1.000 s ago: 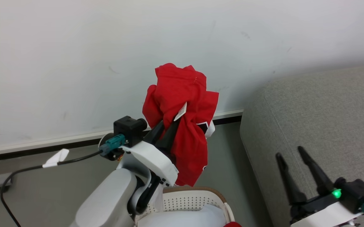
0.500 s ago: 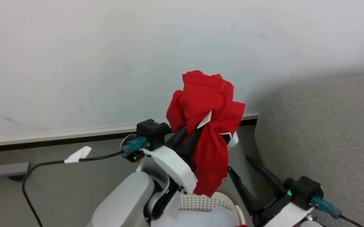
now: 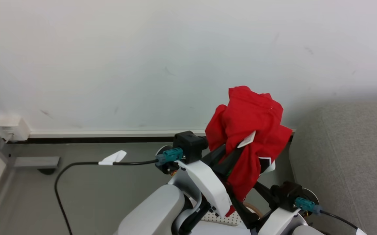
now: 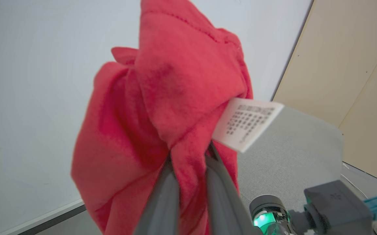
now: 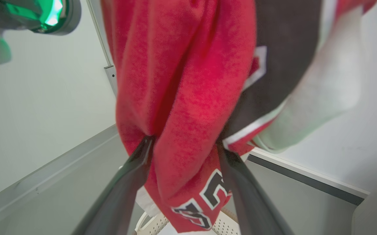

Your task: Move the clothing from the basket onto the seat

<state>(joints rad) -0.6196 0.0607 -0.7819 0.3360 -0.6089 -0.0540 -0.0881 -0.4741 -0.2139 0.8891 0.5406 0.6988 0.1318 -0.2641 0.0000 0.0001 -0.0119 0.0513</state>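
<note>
While the left gripper [image 4: 190,160] clamps the red jersey [image 3: 247,124] by its bunched top, high above the basket [image 3: 221,219] with its length hanging straight down, the right gripper [image 5: 185,142] stands wide open underneath, straddling the dangling tail — the seat [image 3: 348,156] lies to the right

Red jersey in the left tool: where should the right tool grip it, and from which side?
Probably the hanging lower fold of the jersey, above the printed hem, from the right. The left tool pinches the bunched top, so the cloth drapes down, and the right tool's open fingers straddle that fold.
</note>
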